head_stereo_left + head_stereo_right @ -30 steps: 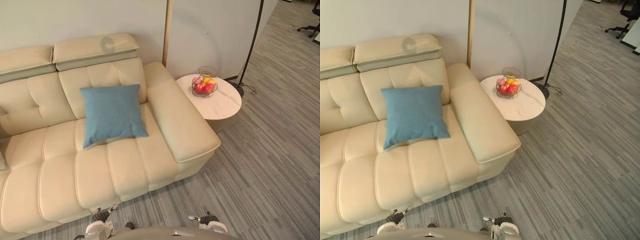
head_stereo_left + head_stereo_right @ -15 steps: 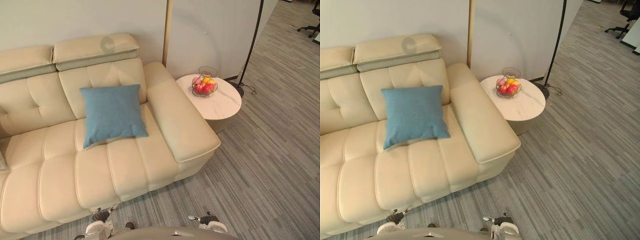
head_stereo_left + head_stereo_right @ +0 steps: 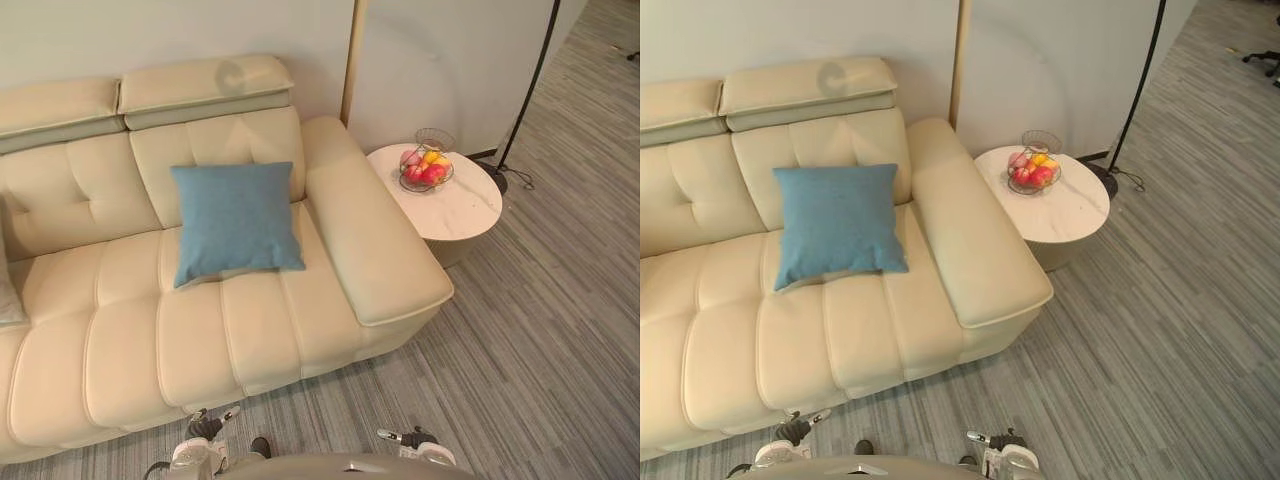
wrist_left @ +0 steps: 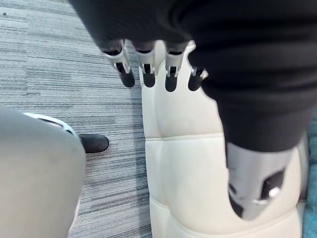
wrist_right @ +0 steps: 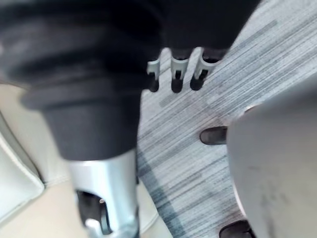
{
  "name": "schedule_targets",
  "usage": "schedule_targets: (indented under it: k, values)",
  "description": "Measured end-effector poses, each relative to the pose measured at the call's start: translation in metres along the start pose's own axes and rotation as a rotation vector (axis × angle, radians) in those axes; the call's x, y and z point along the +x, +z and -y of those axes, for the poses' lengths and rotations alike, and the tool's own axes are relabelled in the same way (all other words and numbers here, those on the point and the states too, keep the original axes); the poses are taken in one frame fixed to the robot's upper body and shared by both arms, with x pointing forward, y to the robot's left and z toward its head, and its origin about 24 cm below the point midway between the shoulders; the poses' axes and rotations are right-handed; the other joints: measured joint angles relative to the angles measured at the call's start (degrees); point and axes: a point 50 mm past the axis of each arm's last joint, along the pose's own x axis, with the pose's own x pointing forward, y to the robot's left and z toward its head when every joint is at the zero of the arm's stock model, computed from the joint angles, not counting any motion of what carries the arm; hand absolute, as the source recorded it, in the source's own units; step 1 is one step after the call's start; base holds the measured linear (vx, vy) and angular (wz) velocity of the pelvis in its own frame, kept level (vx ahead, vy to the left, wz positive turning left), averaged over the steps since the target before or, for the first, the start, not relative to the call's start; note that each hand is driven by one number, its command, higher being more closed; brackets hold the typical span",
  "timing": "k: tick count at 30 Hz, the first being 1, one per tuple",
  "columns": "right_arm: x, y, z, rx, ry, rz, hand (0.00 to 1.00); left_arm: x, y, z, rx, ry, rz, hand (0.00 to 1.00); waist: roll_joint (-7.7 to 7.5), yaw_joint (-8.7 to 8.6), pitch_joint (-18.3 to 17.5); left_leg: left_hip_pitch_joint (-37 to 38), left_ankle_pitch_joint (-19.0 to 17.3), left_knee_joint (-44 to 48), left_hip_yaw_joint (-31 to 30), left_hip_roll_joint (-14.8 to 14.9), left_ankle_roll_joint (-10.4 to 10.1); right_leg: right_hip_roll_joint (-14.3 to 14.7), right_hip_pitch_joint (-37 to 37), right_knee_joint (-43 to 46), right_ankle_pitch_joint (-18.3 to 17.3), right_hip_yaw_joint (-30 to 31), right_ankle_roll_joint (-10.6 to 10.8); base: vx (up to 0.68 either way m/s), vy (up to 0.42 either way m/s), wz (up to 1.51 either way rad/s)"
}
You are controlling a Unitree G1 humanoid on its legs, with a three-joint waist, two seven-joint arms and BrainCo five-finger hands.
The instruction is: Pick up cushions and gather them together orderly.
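A blue square cushion (image 3: 235, 220) leans against the backrest of the cream leather sofa (image 3: 120, 330), close to its right armrest. The edge of a pale grey cushion (image 3: 7, 295) shows at the sofa's far left. My left hand (image 4: 171, 74) hangs with straight fingers above the sofa seat's front edge and holds nothing; a sliver of the blue cushion (image 4: 312, 218) lies beyond it. My right hand (image 5: 176, 79) hangs open over the grey carpet beside the sofa's corner, also holding nothing.
A round white side table (image 3: 450, 200) with a wire fruit basket (image 3: 425, 172) stands right of the armrest (image 3: 375, 250). A black floor lamp pole (image 3: 525, 95) rises behind it. Striped grey carpet (image 3: 540, 340) spreads to the right and in front.
The whole picture has shifted a little to the right, so the camera moved. The grey cushion's edge at the far left shows more. Cushions and hands have not moved.
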Motion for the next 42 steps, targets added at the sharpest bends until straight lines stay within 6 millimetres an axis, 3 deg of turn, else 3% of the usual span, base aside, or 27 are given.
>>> schedule_targets:
  k: [1, 3, 5, 7, 8, 10, 11, 12, 13, 15, 17, 18, 19, 20, 24, 25, 26, 27, 28, 29, 31, 34, 35, 37, 38, 40, 42]
  values:
    - [0.000, 0.003, 0.001, 0.002, -0.001, 0.009, 0.00, 0.000, 0.001, 0.002, -0.025, 0.001, -0.001, 0.00, -0.13, 0.02, 0.15, -2.38, -1.58, 3.85, -6.17, -0.27, 0.74, 0.39, -2.82, 0.56, -0.04, 4.28, -0.32, -0.12, -0.032, -1.18]
    - [0.001, 0.013, 0.005, 0.000, -0.013, 0.045, 0.00, -0.001, 0.001, 0.012, -0.054, -0.015, -0.003, 0.00, 1.53, 0.51, 0.21, -3.11, -5.67, 5.14, -12.55, -0.31, -0.17, 1.72, -5.16, 0.57, 0.37, 7.29, -0.94, -0.10, 0.014, -1.41]
    - [0.001, 0.012, 0.007, 0.004, -0.017, 0.050, 0.00, -0.001, 0.002, 0.016, -0.064, -0.023, -0.002, 0.00, 2.02, 0.48, 0.26, -3.30, -9.03, 5.81, -12.70, -1.51, 0.45, 2.23, -6.72, -0.46, 1.67, 10.22, -3.74, -0.09, 0.092, -1.42]
    - [-0.002, 0.011, 0.000, 0.005, -0.001, 0.063, 0.00, -0.001, 0.003, 0.012, -0.056, -0.014, 0.002, 0.00, 1.21, 0.35, 0.21, -2.41, -9.62, 5.61, -8.06, -1.00, 0.71, 2.33, -8.00, -1.34, 2.88, 11.93, -5.50, -0.04, 0.071, -1.44]
    - [-0.004, 0.012, -0.008, -0.004, 0.022, 0.070, 0.00, 0.000, 0.006, 0.009, -0.040, -0.009, 0.014, 0.00, -0.22, 0.12, -0.11, -2.17, -10.02, 5.54, -3.71, -0.79, 0.61, 2.69, -10.22, -1.20, 4.24, 13.73, -5.88, -0.02, 0.077, -1.60]
    - [-0.005, 0.012, -0.014, -0.023, 0.042, 0.079, 0.00, 0.001, 0.009, 0.006, -0.022, -0.002, 0.023, 0.00, -0.93, 0.24, 0.00, -1.63, -10.29, 5.60, 0.60, -0.55, 0.21, 2.99, -12.04, -0.80, 6.93, 14.94, -5.34, 0.03, 0.042, -1.43]
    - [-0.006, 0.013, -0.018, -0.038, 0.054, 0.088, 0.00, 0.001, 0.008, 0.006, -0.018, -0.003, 0.022, 0.00, -0.92, 0.17, -0.01, -0.59, -10.55, 5.71, 4.58, 0.06, 0.28, 3.98, -13.61, -0.16, 10.37, 14.20, -3.56, 0.07, 0.022, -1.38]
    - [-0.006, 0.016, -0.019, -0.048, 0.058, 0.097, 0.00, 0.001, 0.008, 0.007, -0.016, -0.005, 0.022, 0.00, -0.62, 0.34, -0.14, -0.45, -10.70, 5.70, 6.34, 0.70, 0.24, 4.55, -14.33, 0.03, 11.26, 12.33, -3.26, 0.11, -0.001, -1.54]
    - [-0.005, 0.018, -0.019, -0.051, 0.058, 0.104, 0.00, 0.001, 0.009, 0.008, -0.015, -0.005, 0.025, 0.00, -0.24, 0.39, -0.08, -0.13, -10.73, 5.81, 9.83, 1.67, 0.15, 5.57, -16.00, 0.65, 12.02, 5.12, -4.89, 0.15, -0.038, -1.29]
    - [-0.005, 0.022, -0.017, -0.053, 0.054, 0.115, 0.00, 0.000, 0.012, 0.012, -0.025, -0.013, 0.035, 0.00, 0.29, 0.07, 0.10, 1.10, -10.70, 6.93, 13.81, 3.12, 0.11, 5.36, -18.12, 4.97, 8.54, -11.23, -10.97, 0.18, -0.081, -1.11]
    - [-0.004, 0.024, -0.014, -0.053, 0.046, 0.123, 0.00, -0.001, 0.010, 0.016, -0.036, -0.020, 0.033, 0.00, 1.49, 0.03, 0.74, 2.67, -10.70, 7.67, 15.50, 3.82, 0.11, 5.04, -18.12, 8.19, 6.47, -20.47, -14.07, 0.13, -0.120, -0.81]
    - [-0.005, 0.025, -0.010, -0.052, 0.036, 0.134, 0.00, -0.003, 0.002, 0.019, -0.047, -0.025, 0.014, 0.00, 2.07, 0.21, 0.17, 4.96, -10.69, 7.48, 17.46, 4.04, 0.11, 3.96, -17.67, 11.28, 0.79, -29.20, -16.78, 0.18, -0.181, -1.01]
    - [-0.004, 0.027, -0.007, -0.052, 0.025, 0.144, 0.00, -0.004, -0.001, 0.021, -0.046, -0.031, 0.006, 0.00, 3.26, -0.19, -0.17, 5.76, -10.69, 6.94, 18.39, 4.26, 0.11, 2.37, -17.62, 14.25, -3.13, -34.10, -15.86, 0.23, -0.193, -1.22]
    - [-0.004, 0.026, -0.004, -0.055, 0.015, 0.143, 0.00, -0.005, -0.002, 0.029, -0.031, -0.054, 0.004, 0.00, 4.15, -0.18, -1.07, 6.55, -10.70, 5.34, 19.65, 4.05, 0.08, 0.33, -18.02, 17.93, -6.05, -38.84, -13.28, 0.26, -0.163, -0.90]
    - [-0.003, 0.026, -0.002, -0.053, 0.003, 0.133, 0.00, -0.004, -0.002, 0.029, 0.011, -0.067, -0.008, 0.00, 3.99, 0.01, -0.96, 8.03, -9.04, 6.32, 19.32, 5.08, -0.45, 4.02, -19.45, 18.60, -7.10, -33.26, -12.03, 0.19, -0.158, -0.90]
    - [-0.002, 0.025, -0.002, -0.047, 0.003, 0.126, 0.00, -0.003, 0.000, 0.029, 0.017, -0.070, -0.004, 0.00, 3.91, -0.16, -0.91, 6.96, -8.77, 11.59, 19.00, 6.74, -0.76, 4.98, -18.96, 18.37, -7.50, -31.84, -12.01, 0.20, -0.129, -0.89]
    - [-0.002, 0.024, -0.004, -0.050, 0.007, 0.116, 0.00, -0.002, 0.004, 0.029, 0.015, -0.068, 0.005, 0.00, 3.59, 0.03, -0.43, 3.09, -8.55, 25.30, 14.71, 10.64, 0.09, 6.50, -16.61, 16.75, -7.54, -29.60, -12.10, 0.21, -0.107, -0.73]
    - [-0.002, 0.023, -0.004, -0.051, 0.006, 0.113, 0.00, -0.002, 0.005, 0.029, 0.010, -0.068, 0.011, 0.00, 3.35, 0.19, -0.06, 1.29, -9.19, 30.51, 12.57, 11.65, 0.45, 7.16, -15.46, 16.10, -7.53, -28.94, -12.09, 0.23, -0.098, -0.83]
    - [-0.002, 0.022, -0.005, -0.056, 0.008, 0.105, 0.00, -0.002, 0.010, 0.028, 0.001, -0.064, 0.033, 0.00, 3.96, 0.54, 0.47, -3.21, -11.32, 40.69, 6.06, 12.76, -0.13, 8.57, -12.09, 14.99, -7.72, -27.10, -11.83, 0.18, -0.053, -0.70]
    - [-0.002, 0.022, -0.005, -0.058, 0.008, 0.105, 0.00, -0.002, 0.012, 0.028, 0.001, -0.063, 0.042, 0.00, 3.37, 0.72, 0.95, -6.39, -12.51, 43.34, 2.62, 12.49, -0.71, 9.09, -10.81, 14.41, -8.05, -26.18, -11.66, 0.12, -0.018, -0.68]
    - [-0.002, 0.023, -0.007, -0.051, -0.002, 0.106, 0.00, -0.002, 0.018, 0.028, -0.002, -0.064, 0.062, 0.00, 3.34, 1.17, 1.14, -10.87, -13.18, 42.49, -1.17, 11.37, -0.63, 9.73, -8.88, 13.41, -7.99, -24.15, -11.60, 0.10, 0.019, -0.59]
    - [-0.003, 0.025, -0.009, -0.045, -0.001, 0.109, 0.00, -0.002, 0.022, 0.029, -0.024, -0.063, 0.079, 0.00, 3.09, 2.41, 1.29, -15.69, -13.54, 31.81, -6.87, 8.13, -0.12, 10.18, -7.15, 12.97, -8.19, -18.93, -10.71, 0.17, 0.117, -0.96]
    - [-0.003, 0.027, -0.015, -0.048, 0.013, 0.116, 0.00, -0.002, 0.023, 0.030, -0.032, -0.063, 0.081, 0.00, 3.05, 3.44, 1.29, -16.70, -12.83, 22.82, -15.36, 4.67, -1.07, 10.49, -6.95, 13.20, -8.49, -14.78, -9.86, 0.19, 0.184, -1.30]
    - [-0.003, 0.027, -0.015, -0.049, 0.015, 0.117, 0.00, -0.002, 0.023, 0.030, -0.035, -0.064, 0.082, 0.00, 3.06, 3.53, 1.29, -16.86, -12.32, 20.42, -17.78, 3.77, -1.02, 10.56, -6.91, 13.29, -8.53, -13.56, -9.43, 0.14, 0.152, -0.93]
    - [-0.003, 0.027, -0.016, -0.058, 0.018, 0.119, 0.00, -0.002, 0.022, 0.030, -0.043, -0.065, 0.081, 0.00, 3.03, 3.43, 1.27, -16.57, -10.51, 16.97, -21.85, 2.60, 0.11, 10.62, -6.92, 14.00, -9.16, -10.92, -8.24, 0.15, 0.177, -0.80]
    - [-0.004, 0.026, -0.016, -0.060, 0.019, 0.117, 0.00, -0.002, 0.021, 0.029, -0.056, -0.061, 0.072, 0.00, 2.92, 3.22, 0.97, -14.46, -6.32, 15.54, -20.71, 1.98, -0.04, 10.63, -7.01, 15.19, -10.10, -7.10, -6.63, 0.19, 0.216, -1.00]
    - [-0.004, 0.022, -0.018, -0.055, 0.023, 0.107, 0.00, -0.001, 0.020, 0.023, -0.055, -0.047, 0.068, 0.00, 1.44, 3.13, -0.10, -13.42, -7.23, 15.20, -16.36, 1.81, 0.74, 9.62, -7.53, 15.37, -10.52, -3.95, -5.43, 0.27, 0.331, -0.97]
